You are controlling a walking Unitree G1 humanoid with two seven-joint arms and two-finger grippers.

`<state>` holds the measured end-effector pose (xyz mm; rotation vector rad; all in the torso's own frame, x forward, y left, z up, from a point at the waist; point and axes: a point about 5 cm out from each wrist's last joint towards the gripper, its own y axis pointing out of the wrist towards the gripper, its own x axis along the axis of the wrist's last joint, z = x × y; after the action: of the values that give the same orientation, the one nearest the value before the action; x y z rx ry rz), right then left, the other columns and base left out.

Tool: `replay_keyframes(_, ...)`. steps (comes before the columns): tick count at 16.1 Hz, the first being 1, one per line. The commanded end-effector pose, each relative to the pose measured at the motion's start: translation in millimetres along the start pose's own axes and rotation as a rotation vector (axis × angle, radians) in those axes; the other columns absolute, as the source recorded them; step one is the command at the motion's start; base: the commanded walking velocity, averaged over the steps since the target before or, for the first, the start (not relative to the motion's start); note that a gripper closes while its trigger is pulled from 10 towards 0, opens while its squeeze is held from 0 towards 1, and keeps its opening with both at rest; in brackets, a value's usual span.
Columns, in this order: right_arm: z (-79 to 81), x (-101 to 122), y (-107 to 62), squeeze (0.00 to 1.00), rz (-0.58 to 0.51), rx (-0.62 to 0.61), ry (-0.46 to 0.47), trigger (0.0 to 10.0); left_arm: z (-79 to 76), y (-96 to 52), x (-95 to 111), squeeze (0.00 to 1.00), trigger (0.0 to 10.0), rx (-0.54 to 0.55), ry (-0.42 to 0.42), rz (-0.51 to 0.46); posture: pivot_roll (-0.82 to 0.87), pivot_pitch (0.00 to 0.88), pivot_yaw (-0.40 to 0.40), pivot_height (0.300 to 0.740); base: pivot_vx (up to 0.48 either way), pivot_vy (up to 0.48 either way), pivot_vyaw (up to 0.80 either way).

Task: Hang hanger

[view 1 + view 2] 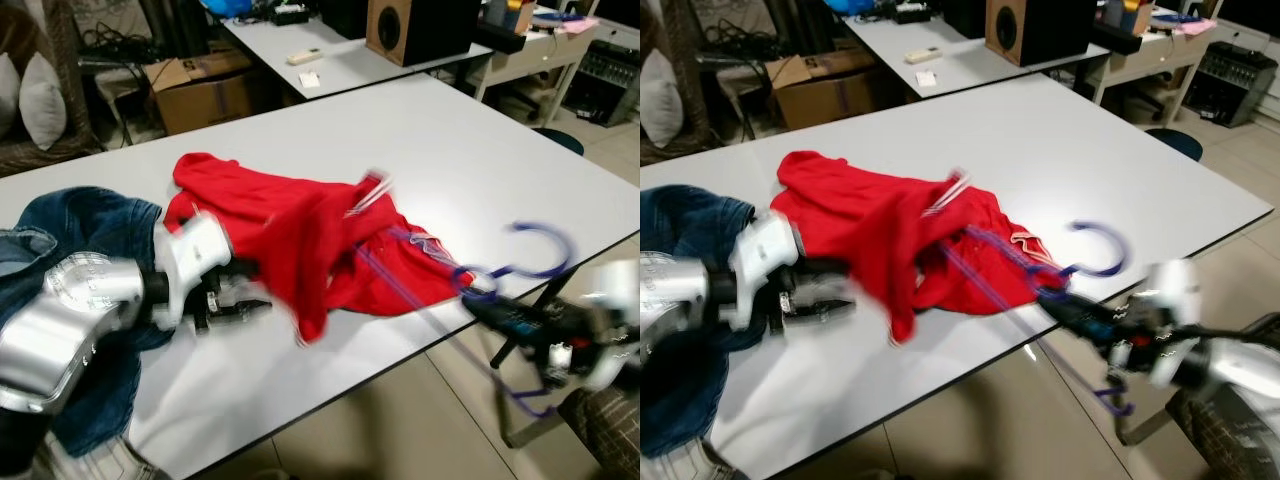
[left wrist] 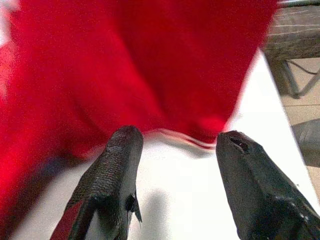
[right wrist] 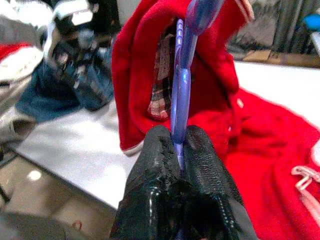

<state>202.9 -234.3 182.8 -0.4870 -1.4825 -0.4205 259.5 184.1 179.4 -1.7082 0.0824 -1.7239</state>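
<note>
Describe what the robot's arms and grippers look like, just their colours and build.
Both arms are silver metal with rounded, ribbed joint housings and white wrist sections. The left gripper has two long black fingers with a pebbled texture and a red patch on one finger's outer side. The right gripper has the same textured black fingers.

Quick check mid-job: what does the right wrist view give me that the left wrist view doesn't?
Right wrist view: the right gripper has its fingers shut on the purple hanger, whose bar runs up into the lifted red garment, with a plaid lining visible inside; the blue jeans and the left arm lie beyond. Left wrist view: the left gripper has its fingers open, holding nothing, just short of the garment's hem, with floor past the table edge. Both show the red garment on the white table.
</note>
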Motion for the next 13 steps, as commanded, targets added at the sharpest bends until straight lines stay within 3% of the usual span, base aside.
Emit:
replay_keyframes(1, -3.0, 13.4, -7.5, 0.0, -0.045, -0.02, -0.021, 10.0, -7.8, 3.3, 8.1, 0.0, 10.0, -0.032, 0.009, -0.034, -0.03, 0.024, 0.07, 0.74, 0.0, 0.0, 0.0)
replay_keyframes(4, -6.5, 10.4, -16.8, 0.0, -0.002, -0.054, -0.022, 10.0, -17.8, 24.5, -0.5, 0.0, 10.0, -0.011, 0.004, -0.027, -0.04, 0.026, 0.073, 0.74, 0.0, 0.0, 0.0)
replay_keyframes(7, -3.0, 10.6, -14.9, 0.0, -0.006, -0.045, -0.003, 10.0, -17.6, 53.1, -3.4, 0.0, 10.0, 0.187, -0.086, -0.115, -0.04, 0.025, 0.07, 0.74, 0.0, 0.0, 0.0)
replay_keyframes(9, -3.3, 11.0, -14.9, 0.0, -0.008, -0.048, 0.001, 10.0, -25.8, 59.9, 3.4, 0.0, 10.0, 0.166, -0.162, -0.202, -0.04, 0.024, 0.071, 0.74, 0.0, 0.0, 0.0)
replay_keyframes(11, -4.0, 11.9, -14.7, 0.0, -0.01, -0.048, 0.002, 10.0, -39.3, 62.9, 8.7, 0.0, 10.0, 0.064, -0.254, -0.297, -0.04, 0.024, 0.07, 0.74, 0.0, 0.0, 0.0)
replay_keyframes(12, -4.3, 11.8, -13.7, 0.0, -0.009, -0.044, 0.002, 10.0, -44.7, 67.4, 4.2, 0.94, 10.0, 0.053, -0.272, -0.284, -0.04, 0.024, 0.068, 0.74, 0.0, 0.0, 0.0)
replay_keyframes(13, -4.4, 11.4, -12.3, 0.0, -0.004, -0.039, 0.001, 10.0, -44.6, 71.0, -1.6, 0.88, 10.0, 0.088, -0.274, -0.246, -0.04, 0.025, 0.068, 0.74, 0.0, 0.0, 0.0)
